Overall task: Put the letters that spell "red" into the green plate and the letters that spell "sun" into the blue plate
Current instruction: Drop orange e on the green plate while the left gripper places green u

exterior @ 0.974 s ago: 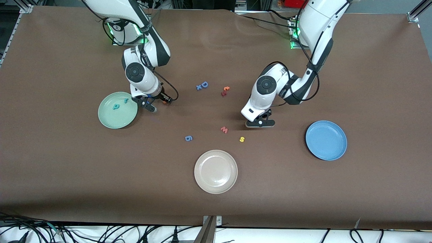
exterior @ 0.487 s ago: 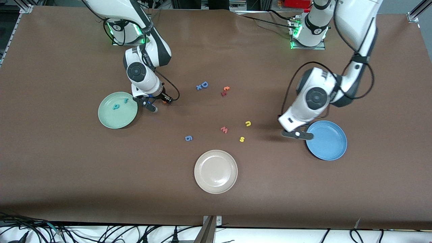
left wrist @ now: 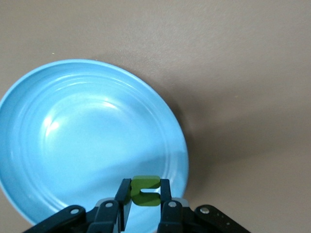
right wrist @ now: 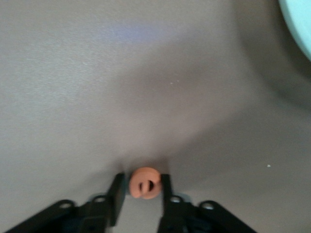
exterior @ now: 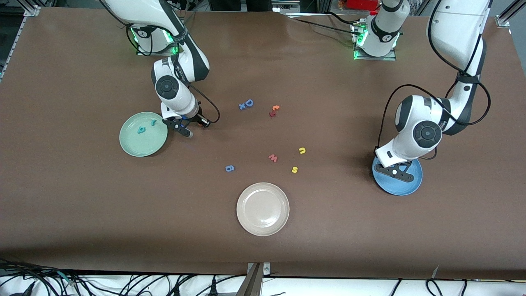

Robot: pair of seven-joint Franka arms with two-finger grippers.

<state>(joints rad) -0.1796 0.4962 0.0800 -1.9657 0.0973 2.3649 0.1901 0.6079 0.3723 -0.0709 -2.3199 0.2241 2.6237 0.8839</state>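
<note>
Left gripper (exterior: 395, 172) has swung over your blue plate (exterior: 413, 187), clamped on the dark green letter (left wrist: 146, 190); drop next. Right gripper (exterior: 185, 125) has just pinched the orange "e" (right wrist: 144, 183), 3 o'clock of the green plate (exterior: 135, 149).

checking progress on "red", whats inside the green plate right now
Two teal letters lie in the green plate: the "d" and the "r". No orange "e" there; it sits between the right hand's fingers, over the table beside the plate. Nothing covers the plate's inside.
</note>
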